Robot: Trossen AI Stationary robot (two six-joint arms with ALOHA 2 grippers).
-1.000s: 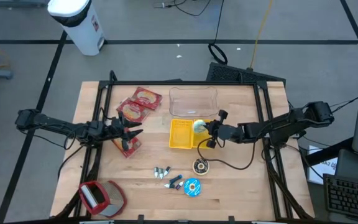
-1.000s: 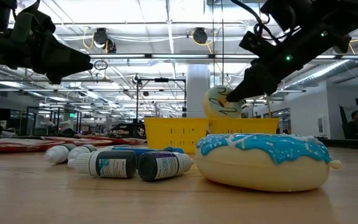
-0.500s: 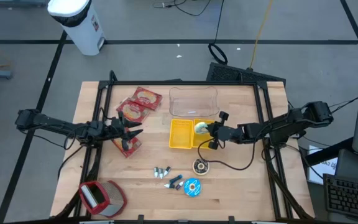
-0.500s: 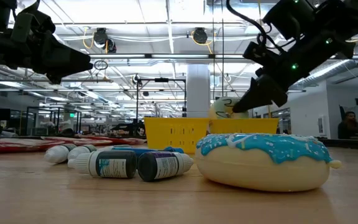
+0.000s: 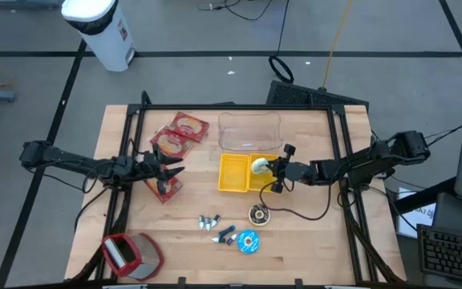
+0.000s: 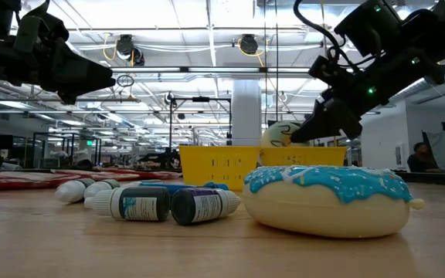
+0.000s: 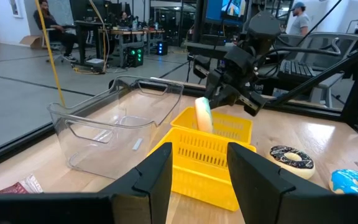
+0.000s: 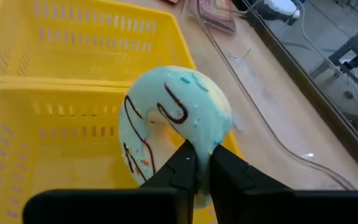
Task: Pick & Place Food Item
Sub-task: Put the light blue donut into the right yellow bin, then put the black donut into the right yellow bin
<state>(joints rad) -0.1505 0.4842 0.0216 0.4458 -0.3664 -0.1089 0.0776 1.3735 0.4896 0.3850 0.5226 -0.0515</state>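
Note:
A mint-green donut (image 8: 176, 118) with brown lines stands on edge in the right half of the yellow basket (image 5: 233, 175), near the table's middle. My right gripper (image 5: 268, 168) reaches in from the table's right and is shut on the donut. In the low view the donut (image 6: 280, 134) shows just above the basket's rim (image 6: 230, 150). My left gripper (image 5: 175, 170) hovers open and level above red packets at the table's left, with nothing between its fingers (image 7: 160, 174). My right gripper pinches the donut's rim (image 8: 194, 142) between its two fingers, on the side facing the table's right edge. The fingers come from the table's right, slanting a little down. The donut stands upright on edge; the basket's wall hides its lower part, so I cannot tell if it touches the floor.
A clear plastic container (image 5: 249, 132) stands behind the basket. Red packets (image 5: 179, 136) lie at the far left. Nearer the front edge are a chocolate donut (image 5: 258, 213), a blue donut (image 5: 248, 242), small bottles (image 5: 215, 225) and a red-and-grey object (image 5: 131, 255).
My right gripper has gone down with the donut. In the low view the donut has sunk from well above the basket's rim to just over it.

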